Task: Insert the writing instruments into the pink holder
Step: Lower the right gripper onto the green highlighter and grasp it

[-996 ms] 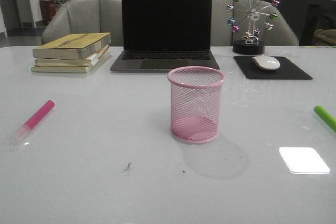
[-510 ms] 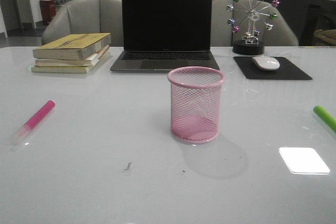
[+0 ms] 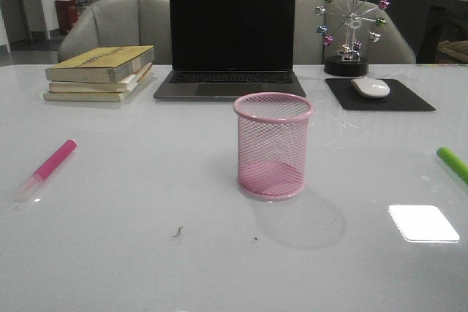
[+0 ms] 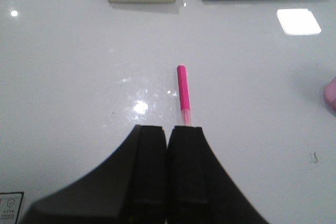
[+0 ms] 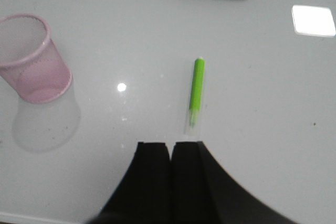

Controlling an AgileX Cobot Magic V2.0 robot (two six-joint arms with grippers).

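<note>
The pink holder (image 3: 273,145) stands upright and empty at the table's middle; it also shows in the right wrist view (image 5: 32,59). The magenta marker (image 3: 47,168) lies flat on the left, pale cap toward the near edge, and shows just beyond my left gripper (image 4: 167,128) as the magenta marker (image 4: 182,87). Lying at the right edge is the green marker (image 3: 453,164), seen again ahead of my right gripper (image 5: 171,144) as the green marker (image 5: 196,92). Both grippers are shut on nothing, above the table. Neither shows in the front view.
A laptop (image 3: 231,42) sits behind the holder. Stacked books (image 3: 100,72) lie at the back left. A mouse (image 3: 371,87) on a black pad (image 3: 379,96) and a ferris-wheel ornament (image 3: 351,27) are at the back right.
</note>
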